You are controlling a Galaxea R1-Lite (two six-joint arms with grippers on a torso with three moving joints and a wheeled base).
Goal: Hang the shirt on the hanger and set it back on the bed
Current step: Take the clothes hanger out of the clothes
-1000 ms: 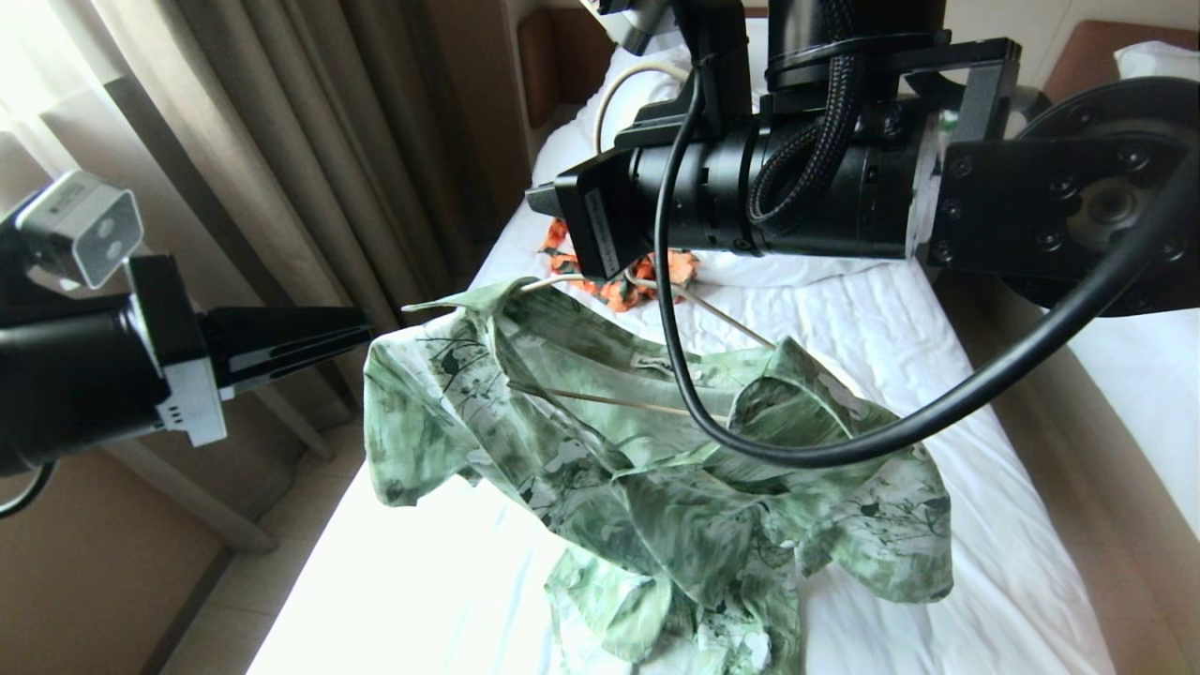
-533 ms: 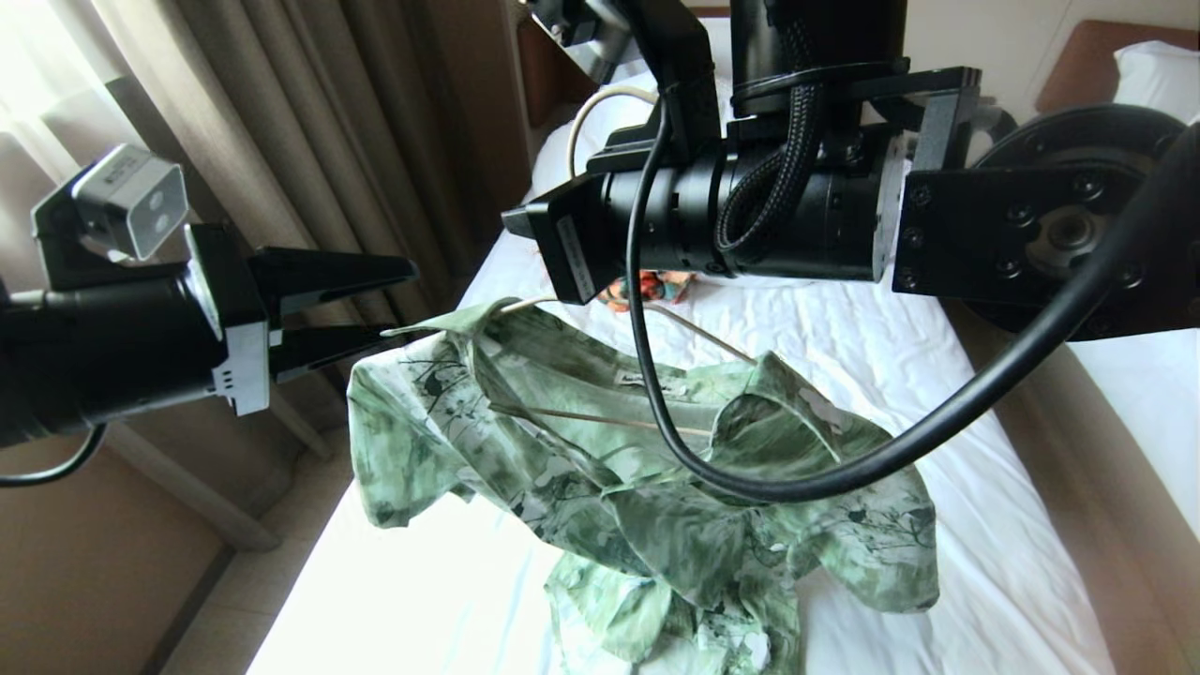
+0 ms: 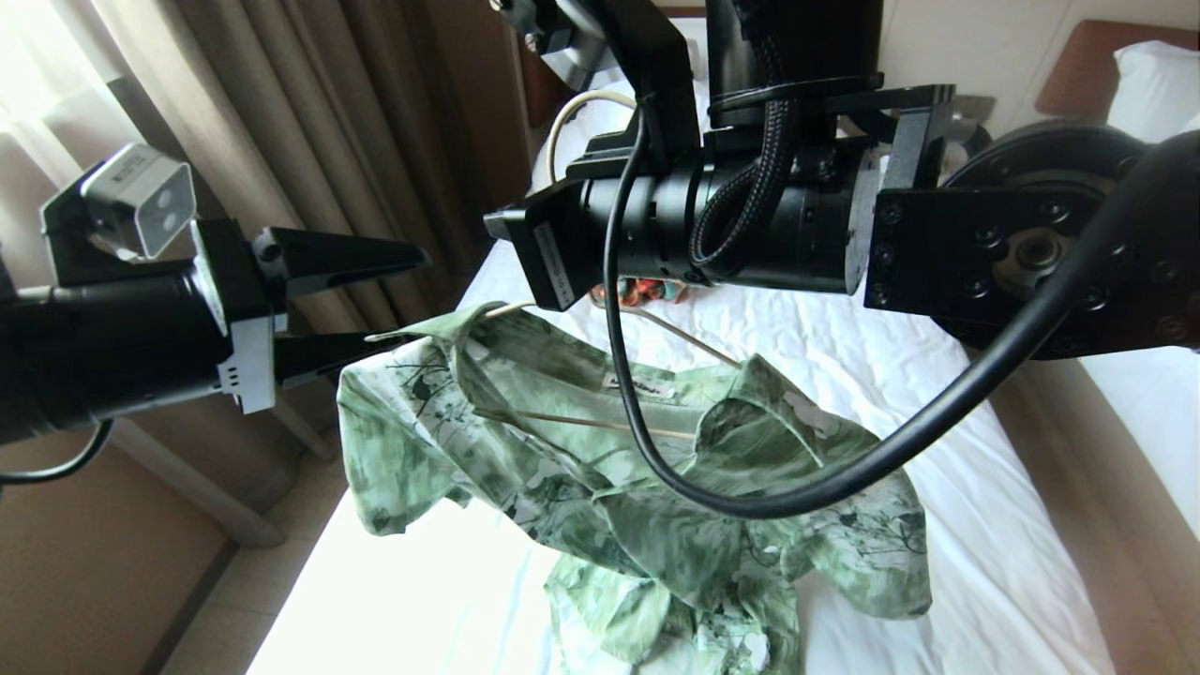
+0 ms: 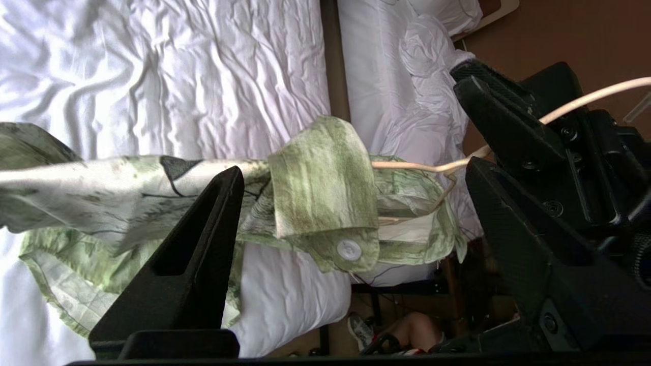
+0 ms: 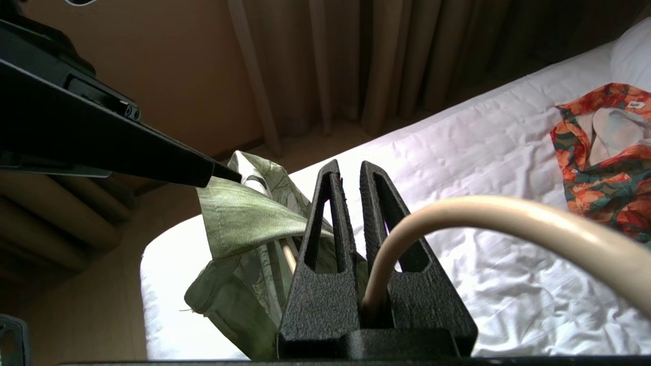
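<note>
The green leaf-print shirt is draped over the cream wire hanger, and its lower part rests on the bed. My right gripper is shut on the hanger's neck above the bed, with the hook curving back past it. In the head view its fingers are hidden behind the arm. At the shirt's left shoulder my left gripper stands open. The collar flap with a white button lies between its fingers, and the lower finger is beside the fabric edge.
An orange floral garment lies farther up the bed. Brown curtains hang to the left of the bed over bare floor. A second bed with a pillow stands on the right. A person's leg and shoe show beside the bed.
My left gripper has gone from shut to wide open and has moved level toward the shirt's shoulder. The right arm has drifted a little left with the hanger and shirt.
</note>
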